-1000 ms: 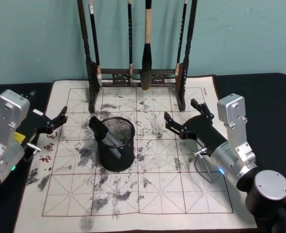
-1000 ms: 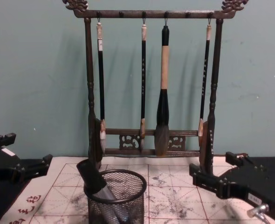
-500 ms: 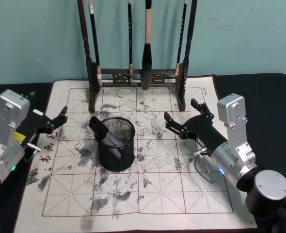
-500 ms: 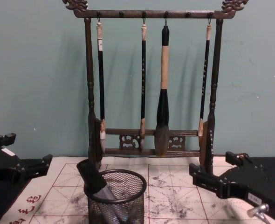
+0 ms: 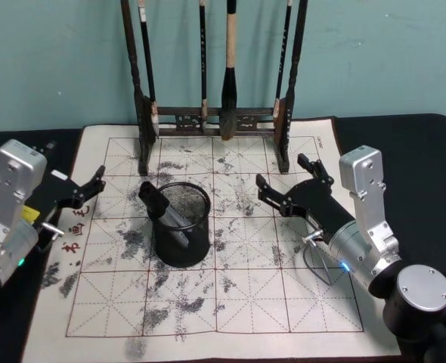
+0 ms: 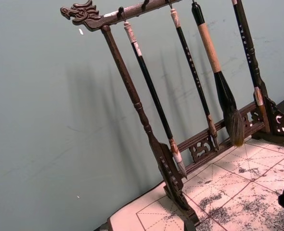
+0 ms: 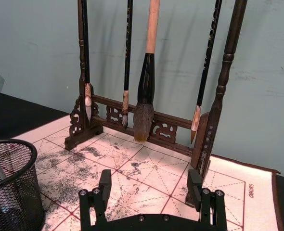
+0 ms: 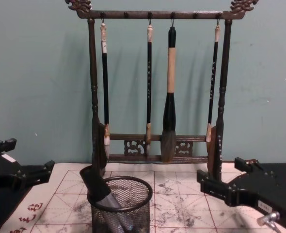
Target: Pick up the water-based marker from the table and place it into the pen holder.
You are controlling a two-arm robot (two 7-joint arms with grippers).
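Black right end effector (image 5: 293, 184) hovers spread beside pen holder (image 5: 181, 224).

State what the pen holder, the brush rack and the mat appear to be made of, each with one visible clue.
Pen holder: black metal mesh, probably; you see through its wall.
Brush rack: dark wood, seemingly; turned posts, carved ends.
Mat: cream cloth or felt, perhaps; ink-smudged, bound edge.

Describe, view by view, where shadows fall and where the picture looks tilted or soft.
Chest view: the brush rack and its hanging brushes cast soft shadows on the teal wall. Left wrist view: the rack leans diagonally, so the camera is tilted. Right wrist view: the pen holder at the frame edge is cut off. Head view: even light on the mat, no glare.
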